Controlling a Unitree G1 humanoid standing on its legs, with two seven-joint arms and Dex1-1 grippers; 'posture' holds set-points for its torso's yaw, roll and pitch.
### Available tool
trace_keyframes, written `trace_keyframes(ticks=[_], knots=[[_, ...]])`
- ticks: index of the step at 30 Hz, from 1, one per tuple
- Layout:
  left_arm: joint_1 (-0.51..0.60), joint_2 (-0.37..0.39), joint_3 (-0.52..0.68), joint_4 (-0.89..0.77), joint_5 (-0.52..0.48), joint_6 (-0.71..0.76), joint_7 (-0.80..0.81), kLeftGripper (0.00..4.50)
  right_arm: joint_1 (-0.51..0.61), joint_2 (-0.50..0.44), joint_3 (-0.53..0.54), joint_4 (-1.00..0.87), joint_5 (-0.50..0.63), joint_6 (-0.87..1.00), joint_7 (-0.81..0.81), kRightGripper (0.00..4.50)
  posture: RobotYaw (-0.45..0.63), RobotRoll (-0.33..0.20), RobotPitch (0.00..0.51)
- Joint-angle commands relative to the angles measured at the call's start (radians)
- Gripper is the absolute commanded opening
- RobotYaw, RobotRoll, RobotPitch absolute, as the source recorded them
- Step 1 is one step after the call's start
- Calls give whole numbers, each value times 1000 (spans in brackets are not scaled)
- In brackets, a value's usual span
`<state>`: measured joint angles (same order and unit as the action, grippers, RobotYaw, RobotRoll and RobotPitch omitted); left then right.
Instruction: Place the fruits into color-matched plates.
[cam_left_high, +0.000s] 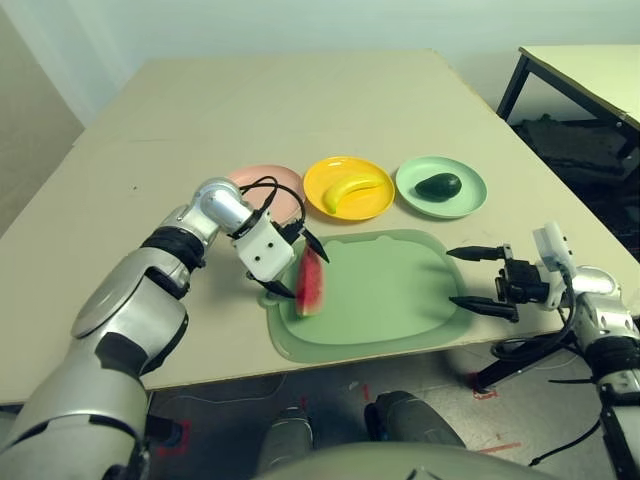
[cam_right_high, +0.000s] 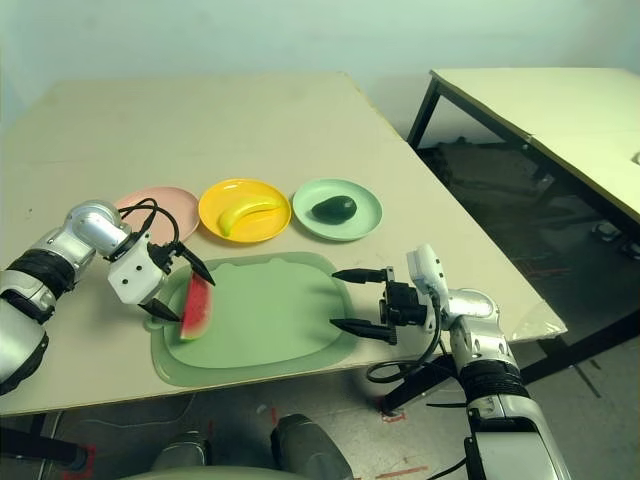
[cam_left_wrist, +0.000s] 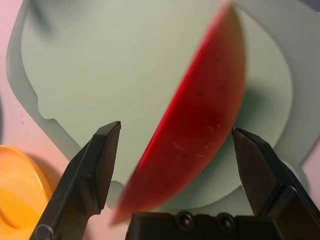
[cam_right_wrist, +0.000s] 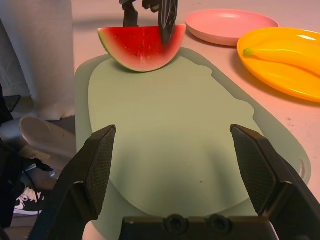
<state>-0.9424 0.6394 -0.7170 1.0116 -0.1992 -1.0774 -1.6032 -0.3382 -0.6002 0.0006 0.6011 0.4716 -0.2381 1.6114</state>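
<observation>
Two grippers: both are seen spread wide, nothing clamped.
Right gripper: held at the green mat's edge.
Left gripper: fingers set astride the watermelon wedge, standing on the mat.
Far row: pink plate bare; banana on yellow plate; avocado on mint plate.

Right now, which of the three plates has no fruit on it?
The pink plate, on the robot's left end of the row. The yellow plate holds the banana and the mint green plate holds the avocado.

Bright, even light, soft shadows; the watermelon wedge blurs up close.
</observation>
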Motion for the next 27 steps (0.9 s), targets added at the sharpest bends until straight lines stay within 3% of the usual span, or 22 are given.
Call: trace_keyframes(ticks=[1, 3, 11, 17, 27], knots=[[33, -11, 19, -22, 27, 19, -11, 4319, 2, -2, -17, -6, -12, 10, 0, 4487, -224, 0, 4], [41, -11, 28, -27, 38, 28, -11, 3955, 4, -1, -19, -8, -14, 12, 1, 4500, -224, 0, 4], [54, -9, 49, -42, 63, 70, -11, 1466, 4, 4, -18, -22, -25, 28, 0, 4500, -219, 0, 4], [54, -6, 57, -45, 70, 86, -11, 1146, -4, 7, -22, -22, -31, 35, -6, 4500, -222, 0, 5], [52, -4, 60, -44, 61, 113, -11, 1146, -2, 6, -23, -28, -37, 39, -12, 4500, -225, 0, 4]])
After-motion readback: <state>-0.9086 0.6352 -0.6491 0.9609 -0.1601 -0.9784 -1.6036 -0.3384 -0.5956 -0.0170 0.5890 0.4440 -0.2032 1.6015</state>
